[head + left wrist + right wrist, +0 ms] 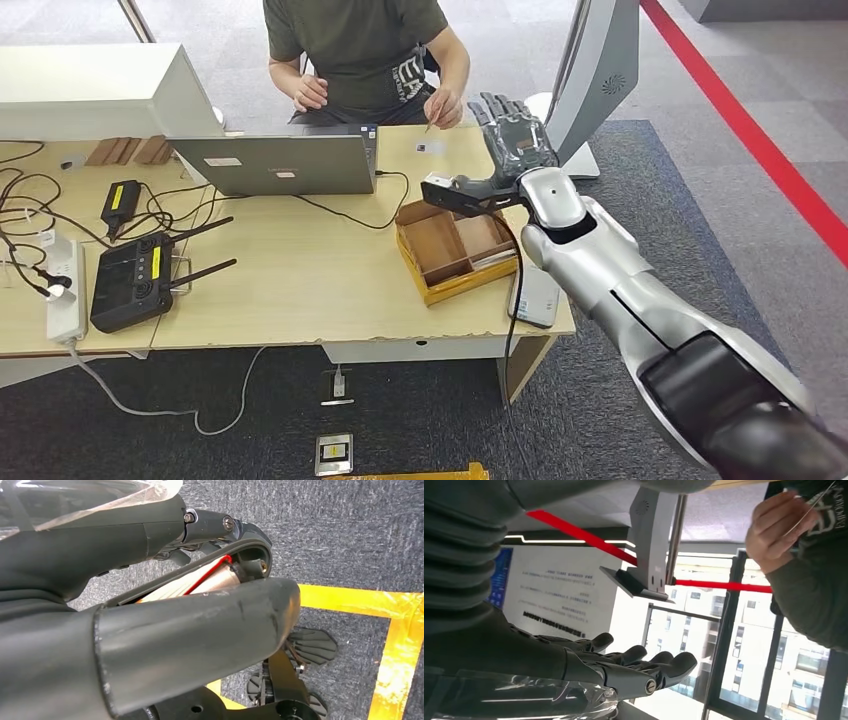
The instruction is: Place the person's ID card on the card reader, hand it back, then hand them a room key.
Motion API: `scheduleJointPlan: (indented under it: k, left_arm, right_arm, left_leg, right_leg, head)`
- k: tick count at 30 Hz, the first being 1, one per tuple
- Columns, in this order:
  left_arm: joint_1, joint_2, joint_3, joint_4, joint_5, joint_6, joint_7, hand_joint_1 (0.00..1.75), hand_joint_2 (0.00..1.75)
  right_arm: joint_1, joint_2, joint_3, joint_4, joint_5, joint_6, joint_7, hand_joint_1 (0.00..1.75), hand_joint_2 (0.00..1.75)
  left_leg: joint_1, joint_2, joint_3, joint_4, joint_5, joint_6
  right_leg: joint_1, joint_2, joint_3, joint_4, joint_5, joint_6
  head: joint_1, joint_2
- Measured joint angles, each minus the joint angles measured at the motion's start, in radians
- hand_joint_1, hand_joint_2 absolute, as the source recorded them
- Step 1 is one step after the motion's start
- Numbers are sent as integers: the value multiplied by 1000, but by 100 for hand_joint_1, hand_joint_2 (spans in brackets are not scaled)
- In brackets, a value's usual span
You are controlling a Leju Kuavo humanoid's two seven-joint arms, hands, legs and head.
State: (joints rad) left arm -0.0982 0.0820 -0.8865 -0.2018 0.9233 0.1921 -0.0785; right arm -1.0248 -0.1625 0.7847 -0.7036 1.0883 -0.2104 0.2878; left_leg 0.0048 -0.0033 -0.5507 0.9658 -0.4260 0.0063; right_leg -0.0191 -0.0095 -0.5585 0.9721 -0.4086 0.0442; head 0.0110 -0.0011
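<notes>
Risk: right hand [513, 130] hung spread and empty near person's card [428, 124]; sloppy handover w/ misaligned fingers could've dropped it.

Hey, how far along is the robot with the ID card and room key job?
The right hand is open and empty, stretched toward the person's hand, which pinches something thin, perhaps a card. That fits either receiving the ID or having just handed a card back. What is done and what is left cannot be settled from this.
</notes>
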Motion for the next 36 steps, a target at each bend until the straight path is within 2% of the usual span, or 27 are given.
scheduleJointPlan:
  k: [3, 8, 13, 16, 19, 26, 31, 36]
  left_arm:
    - [1, 0, -3, 0, 2, -2, 0, 0, 0]
    - [8, -1, -11, 0, 18, 4, -8, 0, 0]
    - [9, -1, -15, 0, 42, 15, -46, 0, 0]
    - [11, -1, -15, 0, 62, 15, -61, 0, 0]
    - [10, 0, -15, 0, 86, 19, -67, 0, 0]
    - [6, 1, -14, 0, 128, 37, -72, 0, 0]
    - [4, 2, -13, 0, 148, 50, -70, 0, 0]
    - [2, 4, -5, 0, 163, 68, -66, 0, 0]
  right_arm:
    - [14, -59, -15, -36, 14, 38, 34, 0, 0]
    - [100, -203, -91, -126, -27, 76, 78, 0, 0]
    - [225, -356, -211, -208, -52, 103, 113, 0, 0]
    - [321, -442, -315, -253, -43, 106, 104, 0, 0]
    - [396, -493, -412, -277, -32, 95, 90, 0, 0]
    - [494, -525, -560, -228, -88, 5, 49, 0, 0]
    - [543, -502, -622, -132, -186, -94, -12, 0, 0]
    - [572, -465, -663, -14, -270, -153, -55, 0, 0]
  left_leg:
    - [0, 0, 0, 1, 0, 0]
    - [0, -1, 0, 2, -2, 2]
    - [-1, -2, 1, 2, -3, 3]
    - [-1, -3, 0, 2, -4, 4]
    - [-1, -1, 0, 2, -5, 3]
    - [-1, 0, 0, 1, -5, 3]
    - [-1, 0, 0, 1, -5, 3]
    - [0, -1, 1, 1, -5, 3]
  right_leg:
    - [0, 0, 0, 0, 0, 0]
    - [-1, -1, 2, -1, 0, 1]
    - [-1, -1, 3, -2, -1, 2]
    - [-1, -2, 3, -3, -1, 2]
    - [-1, 0, 3, -2, -1, 2]
    - [0, 0, 2, -2, -1, 2]
    - [0, 0, 2, -2, -1, 2]
    - [0, 0, 3, -3, -2, 2]
  head:
    - [-1, 0]
    - [0, 0]
    - [-1, 0]
    - [0, 0]
    - [0, 0]
    - [0, 0]
    - [0, 0]
    - [0, 0]
